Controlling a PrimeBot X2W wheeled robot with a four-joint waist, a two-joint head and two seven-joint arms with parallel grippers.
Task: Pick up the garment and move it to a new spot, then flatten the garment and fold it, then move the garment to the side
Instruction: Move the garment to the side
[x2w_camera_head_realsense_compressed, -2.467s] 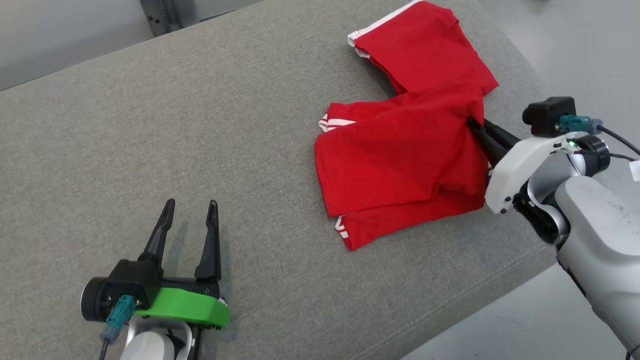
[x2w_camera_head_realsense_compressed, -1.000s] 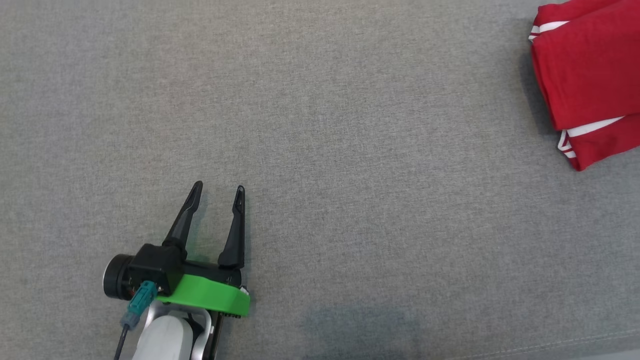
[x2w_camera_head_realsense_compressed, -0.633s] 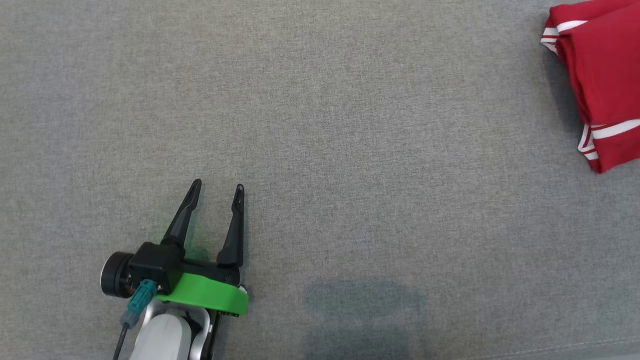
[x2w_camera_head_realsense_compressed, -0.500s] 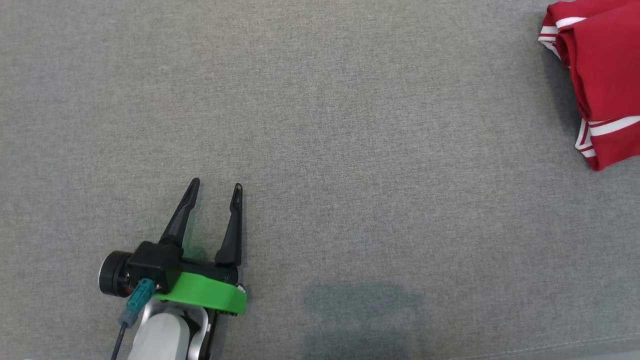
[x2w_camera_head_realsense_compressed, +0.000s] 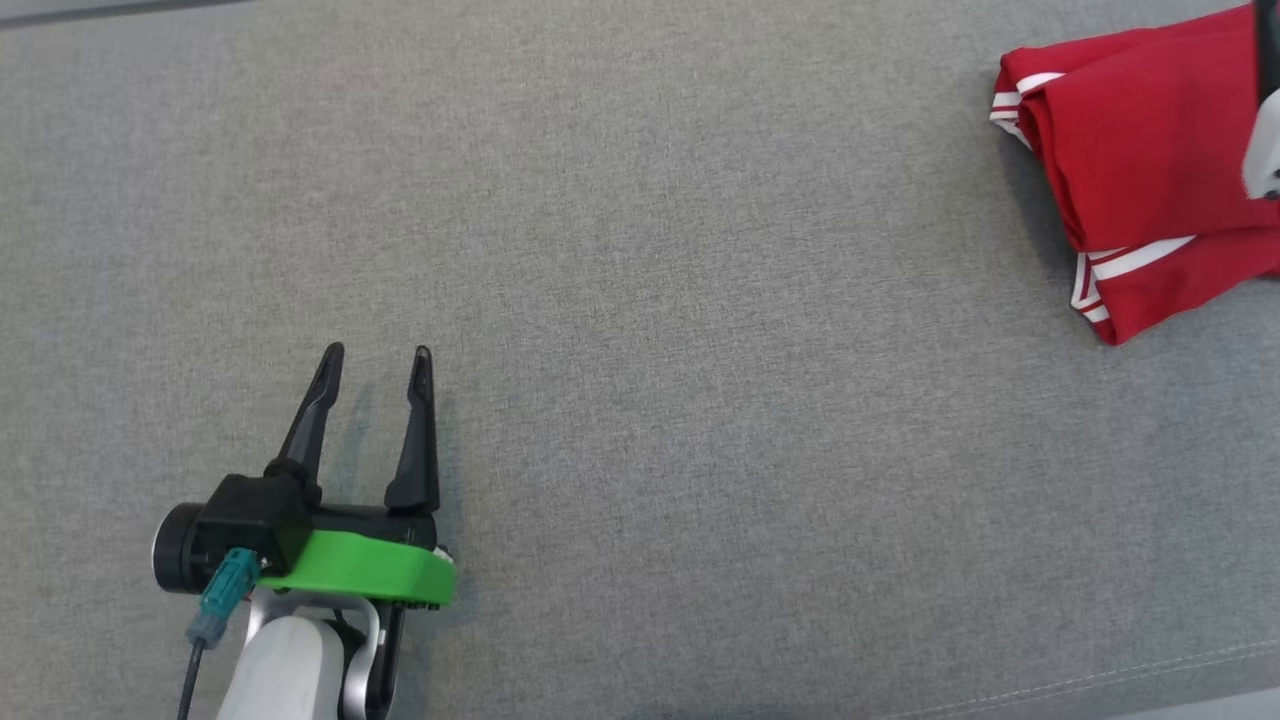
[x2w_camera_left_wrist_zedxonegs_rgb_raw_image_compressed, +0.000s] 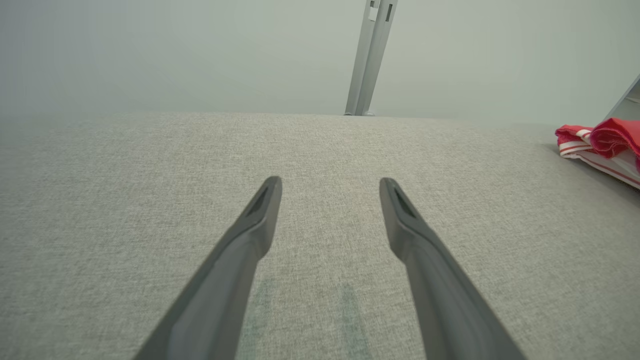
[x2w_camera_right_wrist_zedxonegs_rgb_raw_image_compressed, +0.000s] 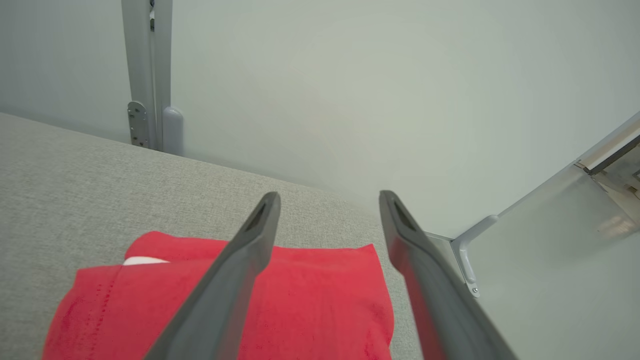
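Note:
The red garment (x2w_camera_head_realsense_compressed: 1140, 160) with white stripes lies folded near the right end of the grey padded surface (x2w_camera_head_realsense_compressed: 700, 300). It also shows at the right edge of the left wrist view (x2w_camera_left_wrist_zedxonegs_rgb_raw_image_compressed: 607, 140). My right gripper (x2w_camera_right_wrist_zedxonegs_rgb_raw_image_compressed: 328, 200) hovers open just above the garment (x2w_camera_right_wrist_zedxonegs_rgb_raw_image_compressed: 320, 300), with nothing between its fingers. A pale part of my right arm (x2w_camera_head_realsense_compressed: 1263, 150) shows at the head view's right edge, over the cloth. My left gripper (x2w_camera_head_realsense_compressed: 378, 352) rests open low over bare fabric at the lower left, far from the garment, its fingers (x2w_camera_left_wrist_zedxonegs_rgb_raw_image_compressed: 250, 235) spread and empty.
The padded surface's front edge with its seam (x2w_camera_head_realsense_compressed: 1100, 680) runs along the lower right. A grey metal post (x2w_camera_left_wrist_zedxonegs_rgb_raw_image_compressed: 369, 55) stands behind the far edge against a pale wall. A panel with a white bracket (x2w_camera_right_wrist_zedxonegs_rgb_raw_image_compressed: 467, 255) lies past the surface's right end.
My right gripper, earlier shut on the garment's edge, now stands open above it. The head camera has shifted, so more of the garment shows. My left gripper stays open but has moved level.

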